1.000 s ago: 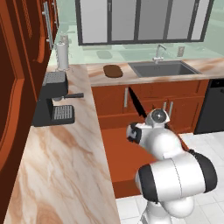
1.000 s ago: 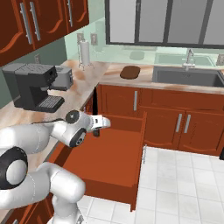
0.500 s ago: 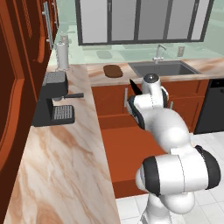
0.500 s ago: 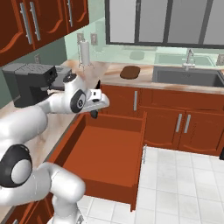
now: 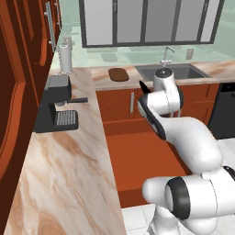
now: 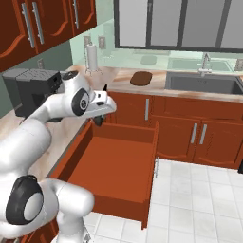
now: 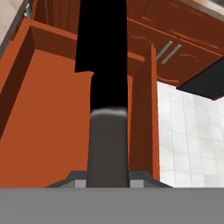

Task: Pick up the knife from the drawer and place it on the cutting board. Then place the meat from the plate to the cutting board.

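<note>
You are partway through the first job. The gripper [image 6: 98,118] is clenched on the knife [image 7: 105,65] — in the hand view the black handle and blade run straight up from between the finger tips. The knife is out of the drawer [image 6: 118,161] and up in the air above the drawer's back left corner. The drawer stands pulled out and its floor looks bare.

The cutting board [image 5: 119,74] lies flat on the counter [image 5: 69,160], near the counter's back edge and just left of the sink [image 5: 176,72]. Nothing is on it yet. So you still have to carry the knife over and lay it there.

After that comes the meat — I cannot spot the meat or its plate here.
</note>
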Tool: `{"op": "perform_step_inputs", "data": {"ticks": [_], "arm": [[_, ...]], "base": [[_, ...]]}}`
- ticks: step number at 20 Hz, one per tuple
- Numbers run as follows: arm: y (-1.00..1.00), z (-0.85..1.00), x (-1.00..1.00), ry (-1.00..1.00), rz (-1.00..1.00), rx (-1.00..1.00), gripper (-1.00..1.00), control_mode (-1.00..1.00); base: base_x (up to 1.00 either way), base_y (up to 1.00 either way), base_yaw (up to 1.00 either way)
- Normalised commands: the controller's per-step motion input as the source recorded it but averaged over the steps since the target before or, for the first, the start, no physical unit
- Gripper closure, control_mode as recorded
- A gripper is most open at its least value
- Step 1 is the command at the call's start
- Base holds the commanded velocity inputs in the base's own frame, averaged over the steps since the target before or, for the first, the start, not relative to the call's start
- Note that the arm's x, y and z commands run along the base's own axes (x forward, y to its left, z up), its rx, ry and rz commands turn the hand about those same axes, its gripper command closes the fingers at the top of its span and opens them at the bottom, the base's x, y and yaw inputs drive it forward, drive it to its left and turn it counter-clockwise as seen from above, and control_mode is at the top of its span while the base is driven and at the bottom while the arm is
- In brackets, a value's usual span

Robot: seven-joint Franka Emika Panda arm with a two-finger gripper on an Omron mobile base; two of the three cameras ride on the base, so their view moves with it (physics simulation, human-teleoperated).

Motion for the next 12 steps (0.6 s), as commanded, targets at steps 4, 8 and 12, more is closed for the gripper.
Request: {"op": "perform_step_inputs", "data": {"ticks": [4,8,12], "arm": [[0.0,0.0,-0.03,-0.01,0.0,0.0,1.0,-1.0],[-0.05,0.02,-0.29,-0.14,0.0,0.03,1.0,-1.0],[-0.22,0.0,-0.47,-0.2,0.0,0.0,1.0,-1.0]], "base": [[0.0,0.0,0.0],[0.0,0.0,0.0],[0.0,0.0,0.0]]}}
